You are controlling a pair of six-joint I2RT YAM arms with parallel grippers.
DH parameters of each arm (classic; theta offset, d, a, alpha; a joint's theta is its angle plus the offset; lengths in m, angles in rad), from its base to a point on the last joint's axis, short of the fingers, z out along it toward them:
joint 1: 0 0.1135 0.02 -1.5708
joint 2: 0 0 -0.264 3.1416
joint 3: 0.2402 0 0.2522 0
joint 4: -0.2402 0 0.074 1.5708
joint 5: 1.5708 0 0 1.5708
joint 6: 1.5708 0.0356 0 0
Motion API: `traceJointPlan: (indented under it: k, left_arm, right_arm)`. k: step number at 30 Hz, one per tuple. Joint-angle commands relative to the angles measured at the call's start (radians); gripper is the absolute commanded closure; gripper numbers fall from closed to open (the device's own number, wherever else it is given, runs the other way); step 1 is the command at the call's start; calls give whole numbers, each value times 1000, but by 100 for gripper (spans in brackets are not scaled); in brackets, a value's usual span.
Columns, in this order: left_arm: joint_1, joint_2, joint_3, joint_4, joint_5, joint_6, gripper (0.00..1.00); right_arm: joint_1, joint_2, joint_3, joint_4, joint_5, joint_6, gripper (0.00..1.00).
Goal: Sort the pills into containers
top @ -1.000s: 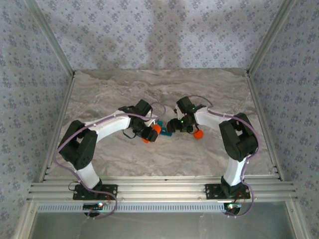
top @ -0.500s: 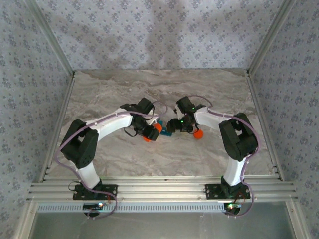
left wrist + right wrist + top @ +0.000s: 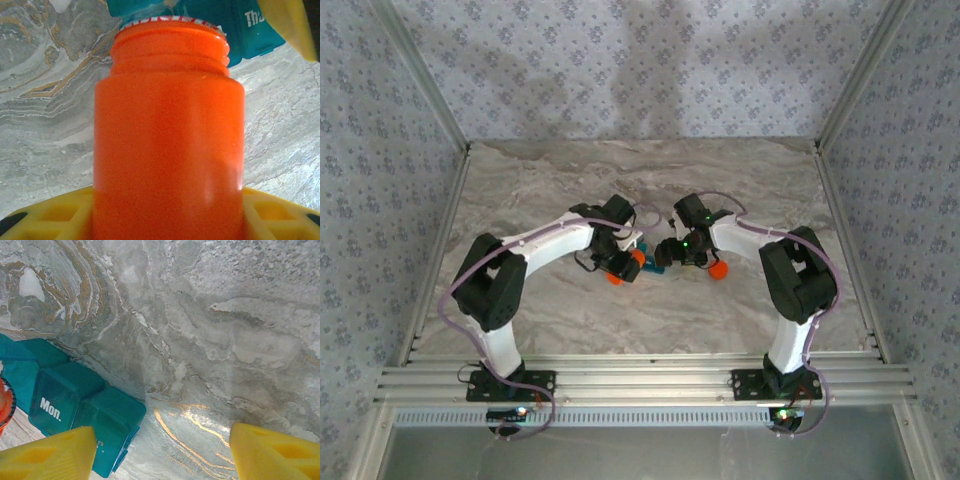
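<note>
Desk (image 3: pixel 650 170): grey veined marble, closed in by patterned walls (image 3: pixel 640 70) at the back and on both sides, with metal rails (image 3: pixel 640 380) along the near edge. Broad bare stone lies behind the arms and out toward both side edges. All the work is gathered at the middle.

Left arm (image 3: pixel 535 250) and right arm (image 3: pixel 790 275): each bends inward from its base, so that the wrists almost meet at the desk's centre, leaving little room between them.

Orange bottle (image 3: pixel 167 140): grasped by the left claw (image 3: pixel 165 212), with a yellow finger pressed against each side near its base. Its threaded, uncapped mouth points at the pill box; whether rim and box touch cannot be told.

Pill box (image 3: pixel 75 400): teal, lying flat on the desk at its centre, between the two claws. Its lids are down, one marked "Mon." Open marble runs from its far and right edges.

Right claw (image 3: pixel 160 455): released, its yellow fingers spread wide above bare desk, the left finger just over the near corner of the pill box.

Small orange round piece (image 3: pixel 719 268): on the desk just beside the right wrist, apart from the pill box.
</note>
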Motion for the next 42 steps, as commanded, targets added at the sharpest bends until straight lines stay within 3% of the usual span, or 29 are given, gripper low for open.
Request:
traceJointPlan:
  k: [1, 42]
  left_arm:
    - [-8, 21, 51, -71, -16, 8, 100]
    - [-12, 104, 163, -210, -35, 25, 100]
  right_arm:
    - [7, 23, 20, -35, -6, -15, 27]
    - [5, 20, 15, -32, -8, -16, 27]
